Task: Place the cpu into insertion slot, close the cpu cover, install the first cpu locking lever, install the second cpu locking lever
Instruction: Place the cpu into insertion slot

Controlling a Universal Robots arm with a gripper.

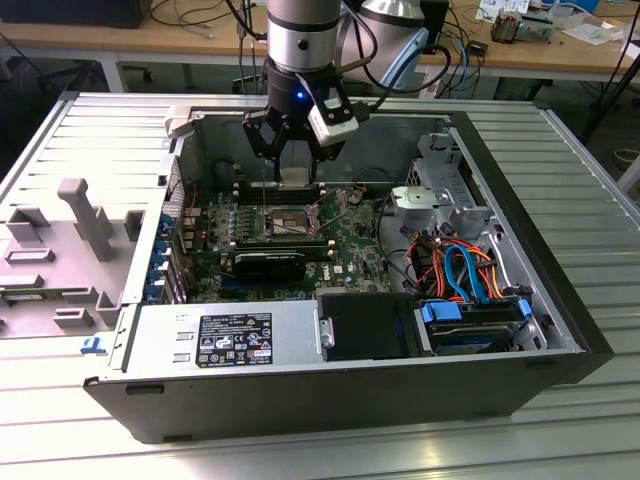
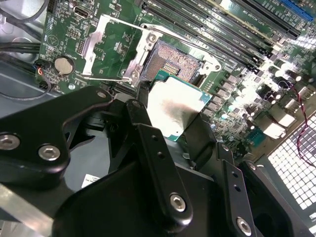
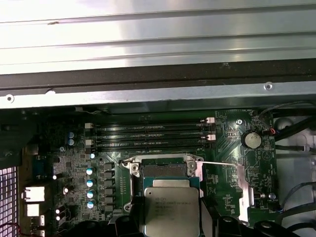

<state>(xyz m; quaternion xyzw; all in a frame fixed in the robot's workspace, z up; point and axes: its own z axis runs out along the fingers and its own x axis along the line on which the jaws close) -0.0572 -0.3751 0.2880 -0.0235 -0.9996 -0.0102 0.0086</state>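
Note:
My gripper [image 1: 295, 172] is shut on the cpu [image 1: 295, 178], a flat square chip with a silver-grey top, and holds it above the green board inside the open computer case. In both wrist views the cpu [image 2: 174, 109] [image 3: 170, 207] hangs just beside the insertion slot [image 2: 175, 61] [image 3: 165, 170], partly overlapping its near edge. The slot [image 1: 290, 218] lies open with its dark contact field bare. The cpu cover [image 2: 101, 44] [image 3: 244, 182], a thin silvery frame, is swung up and away from the slot. A thin wire lever [image 3: 219, 162] stands raised beside it.
Long black memory slots [image 3: 148, 136] run next to the socket. A black card [image 1: 270, 265] lies in front of it. Cables [image 1: 455, 265], a drive cage [image 1: 440, 190] and a power supply [image 1: 225, 340] fill the case. The case walls [image 1: 520, 240] close in the work area.

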